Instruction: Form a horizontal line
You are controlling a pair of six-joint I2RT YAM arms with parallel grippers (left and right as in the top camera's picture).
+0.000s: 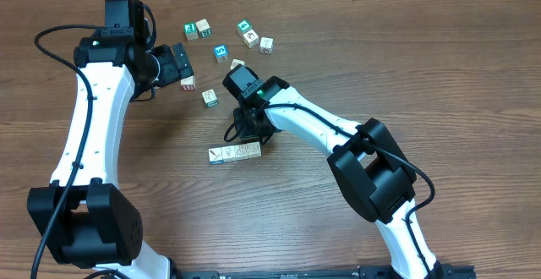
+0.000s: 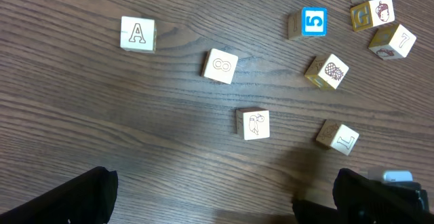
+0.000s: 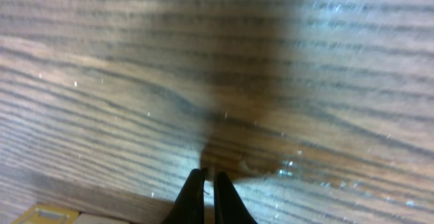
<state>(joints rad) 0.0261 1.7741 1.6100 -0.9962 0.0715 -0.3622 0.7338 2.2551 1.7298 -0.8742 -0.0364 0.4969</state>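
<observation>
The horizontal line (image 1: 235, 153) is a short row of pale picture cubes touching side by side, slightly slanted, at the table's middle. My right gripper (image 1: 250, 133) is just behind the row's right end. In the right wrist view its fingers (image 3: 209, 183) are shut on nothing, tips at the wood, and a yellow-edged cube corner (image 3: 47, 215) shows at the bottom left. My left gripper (image 1: 183, 64) hovers open at the back left. Its wide-apart fingers (image 2: 224, 203) frame bare wood, with an owl cube (image 2: 253, 124) and an L cube (image 2: 338, 136) ahead.
Loose cubes lie at the back: green ones (image 1: 191, 30) (image 1: 243, 27), a blue 5 cube (image 1: 221, 52) (image 2: 312, 22), pale ones (image 1: 266, 45) (image 1: 209, 98) (image 1: 188, 83). An A cube (image 2: 137, 33), an 8 cube (image 2: 220, 66) and a pineapple cube (image 2: 327, 72) show in the left wrist view.
</observation>
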